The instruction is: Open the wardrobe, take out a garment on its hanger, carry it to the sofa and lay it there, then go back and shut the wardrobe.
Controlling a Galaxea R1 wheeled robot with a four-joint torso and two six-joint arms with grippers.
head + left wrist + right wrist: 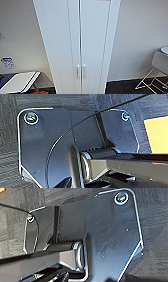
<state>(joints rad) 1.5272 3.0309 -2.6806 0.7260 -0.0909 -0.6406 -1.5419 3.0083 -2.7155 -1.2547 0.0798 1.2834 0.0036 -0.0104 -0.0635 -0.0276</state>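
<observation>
straight ahead, the wardrobe (80, 45) stands with both doors closed.

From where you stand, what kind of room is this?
Probably an office or a staged living space, not a proper bedroom: a tall white wardrobe with both doors shut, a wire-legged white chair, a white table, and dark carpet.

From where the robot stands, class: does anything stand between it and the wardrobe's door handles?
Nothing visible does. The wardrobe is straight ahead, doors shut, handles unblocked. A white chair stands off to the right and a low table to the left.
</observation>
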